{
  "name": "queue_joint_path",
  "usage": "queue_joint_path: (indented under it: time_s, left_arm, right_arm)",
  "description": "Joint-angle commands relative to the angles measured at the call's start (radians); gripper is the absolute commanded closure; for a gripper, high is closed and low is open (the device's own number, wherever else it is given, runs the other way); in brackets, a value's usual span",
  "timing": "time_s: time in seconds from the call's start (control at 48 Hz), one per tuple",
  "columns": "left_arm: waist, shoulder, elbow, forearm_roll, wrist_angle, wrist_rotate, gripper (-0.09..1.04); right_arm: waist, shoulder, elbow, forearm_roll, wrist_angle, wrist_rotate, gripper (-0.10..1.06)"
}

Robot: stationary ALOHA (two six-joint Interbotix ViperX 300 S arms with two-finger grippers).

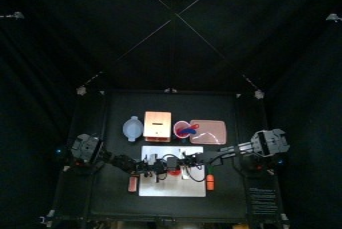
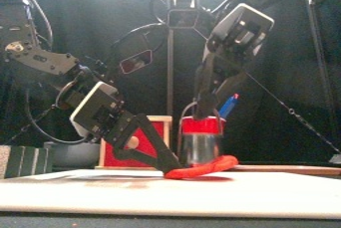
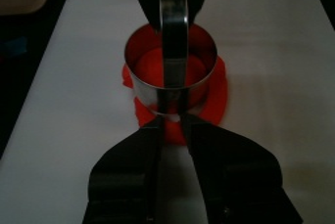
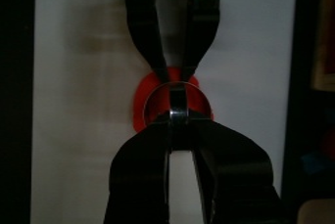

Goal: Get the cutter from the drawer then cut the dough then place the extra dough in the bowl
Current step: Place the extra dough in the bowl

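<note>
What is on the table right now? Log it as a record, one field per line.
board: white cutting board, at the table's front
dough: red, flat on the board
cutter: metal ring, standing on the dough
right claw: shut on the cutter, from above
left claw: tips pinched at the dough's edge
behind the board: bowl, wooden box, pink tray
</note>
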Motion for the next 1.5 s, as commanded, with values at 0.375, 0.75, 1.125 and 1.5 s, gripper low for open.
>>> queue_joint_path:
  time_s: [0.375, 0.75, 1.125, 1.5]
  left_arm:
    - [0.017, -0.009, 0.0, -0.003, 0.015, -0.002, 0.28]
    - [0.052, -0.107, 0.0, 0.008, 0.015, 0.005, 0.28]
    - [0.074, -0.161, 0.006, 0.028, 0.015, 0.005, 0.28]
    - [0.104, -0.199, 0.017, 0.06, 0.031, 0.0, 0.26]
  right_arm:
    - [-0.04, -0.285, 0.169, -0.063, 0.011, 0.005, 0.49]
    - [-0.043, -0.328, 0.351, 0.049, -0.003, 0.005, 0.46]
    - [-0.041, -0.327, 0.347, 0.078, -0.006, 0.006, 0.22]
    - [-0.043, -0.318, 0.333, 0.072, -0.031, 0.006, 0.2]
